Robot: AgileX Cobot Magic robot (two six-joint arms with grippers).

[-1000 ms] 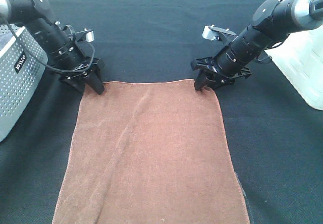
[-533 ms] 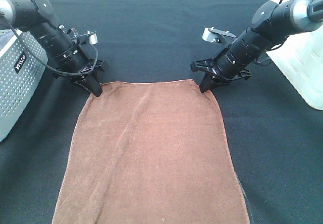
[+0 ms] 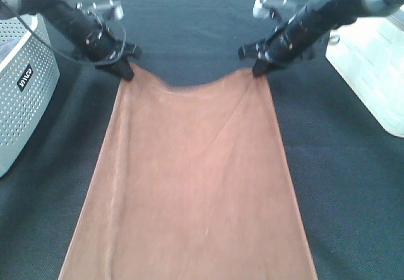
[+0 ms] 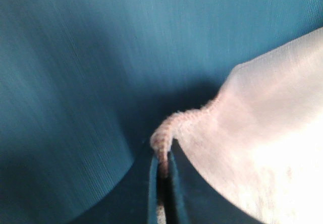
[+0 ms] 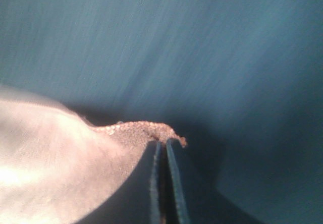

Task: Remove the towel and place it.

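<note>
Both sets of jaws are clenched on the towel, the left gripper pinching one far corner and the right gripper the other. The edge between the jaws sags, and the rest trails down toward the near tabletop. To do this lift well, I'd raise both corners evenly and keep them apart so neither slips. Each arm slants down and inward, jaws tipped low.

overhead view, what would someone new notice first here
The big brown towel fills the middle of the black table cloth, its far edge sagging between two raised corners. The left gripper pinches one corner and the right gripper the other. A perforated grey basket stands at the left edge.
</note>
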